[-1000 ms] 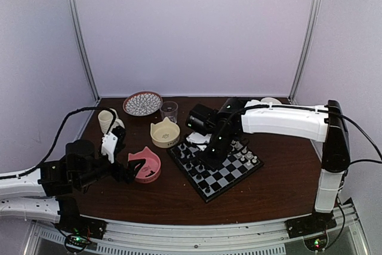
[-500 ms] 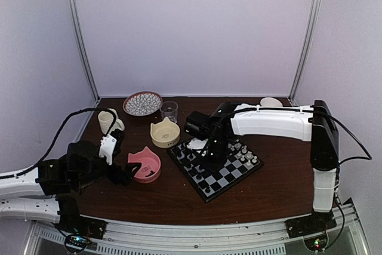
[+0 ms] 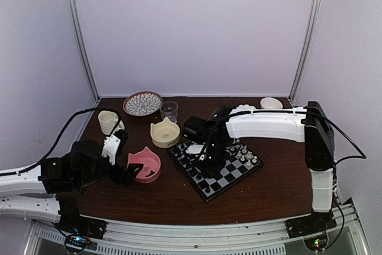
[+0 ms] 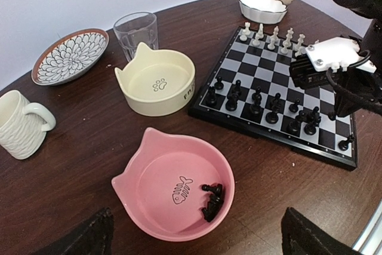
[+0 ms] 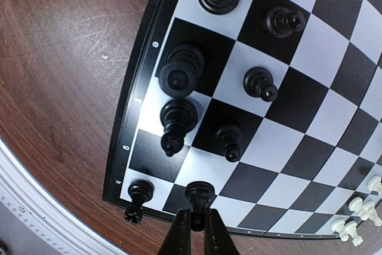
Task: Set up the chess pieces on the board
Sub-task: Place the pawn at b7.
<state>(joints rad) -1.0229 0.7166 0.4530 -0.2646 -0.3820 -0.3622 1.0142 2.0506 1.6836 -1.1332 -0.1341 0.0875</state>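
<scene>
The board (image 3: pixel 234 173) lies at mid-table with black chess pieces (image 4: pixel 255 101) on its near rows and white ones (image 4: pixel 271 35) along the far side. My right gripper (image 5: pixel 198 225) is shut on the head of one black piece (image 5: pixel 200 193), which stands upright on a square by the board's edge (image 5: pixel 128 141). Other black pieces (image 5: pixel 178 120) stand close beside it. My left gripper (image 4: pixel 197 237) hangs open over the pink cat-shaped bowl (image 4: pixel 140 156), where a few black pieces (image 4: pixel 212 201) lie. Nothing is between its fingers (image 4: pixel 83 237).
A cream cat bowl (image 4: pixel 156 82), a glass (image 4: pixel 136 28), a patterned plate (image 4: pixel 70 55) and a white mug (image 4: pixel 18 125) stand left of and behind the board. Two small white bowls (image 4: pixel 262 7) sit past its far corner. The right arm (image 3: pixel 268 123) spans over the board.
My right arm has come down over the board, holding its piece, and now has it at the board's edge. The left gripper has edged slightly toward the pink bowl, still open.
</scene>
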